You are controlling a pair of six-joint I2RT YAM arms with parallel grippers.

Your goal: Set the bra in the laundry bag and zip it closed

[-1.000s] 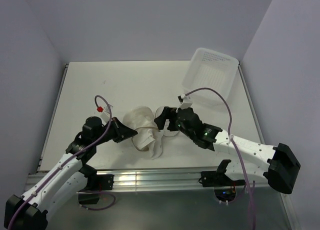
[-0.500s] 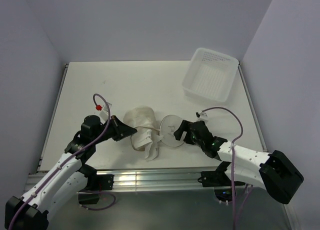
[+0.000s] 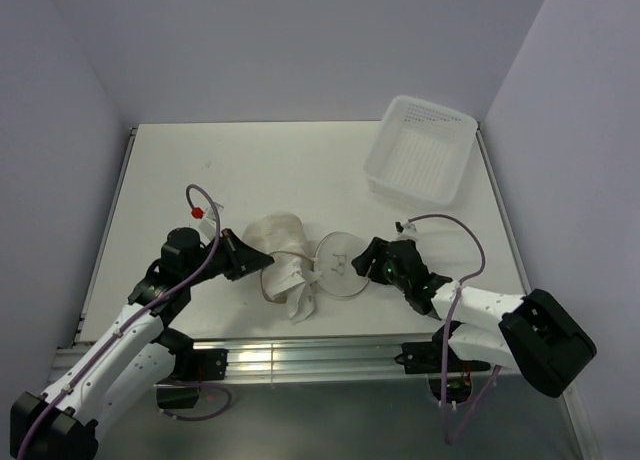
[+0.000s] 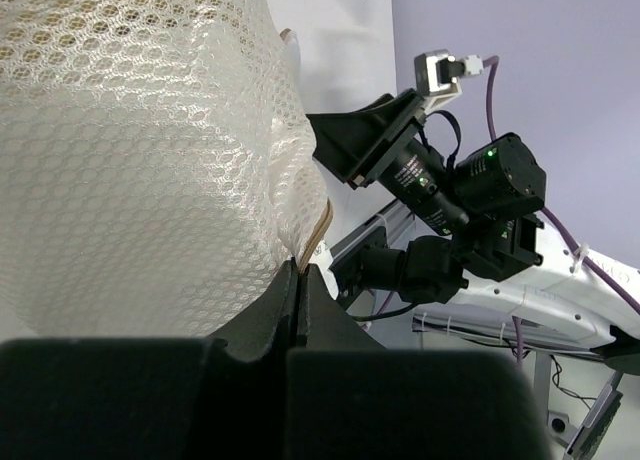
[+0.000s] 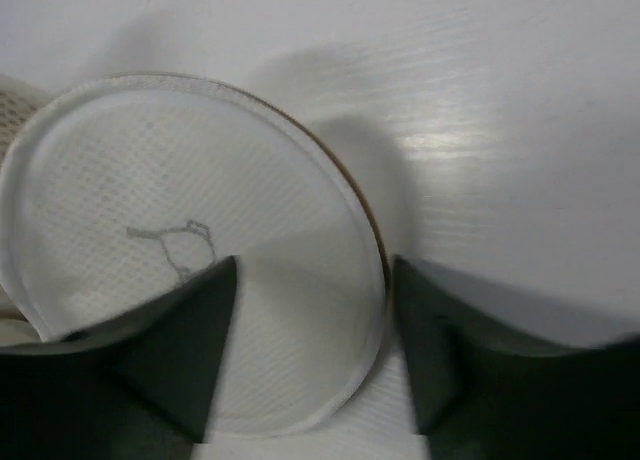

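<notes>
While the laundry bag [image 3: 283,242] lies near-centre on the table [image 3: 200,170], the left gripper [image 3: 266,262] reaches right, raised, clenched on its mesh. Right gripper [image 3: 360,261] has jaws apart, straddling the bag's round face [image 3: 338,263]. Both the right wrist and top external views show the mark [image 5: 170,245]. Both the left wrist and top external views show the brownish rim [image 4: 320,225] pinched.

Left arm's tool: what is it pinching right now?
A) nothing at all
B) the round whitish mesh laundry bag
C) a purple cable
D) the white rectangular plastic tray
B: in the left wrist view the left tool is shut tight on the edge of the round whitish mesh laundry bag, whose netting fills the picture just beyond the tips.
</notes>
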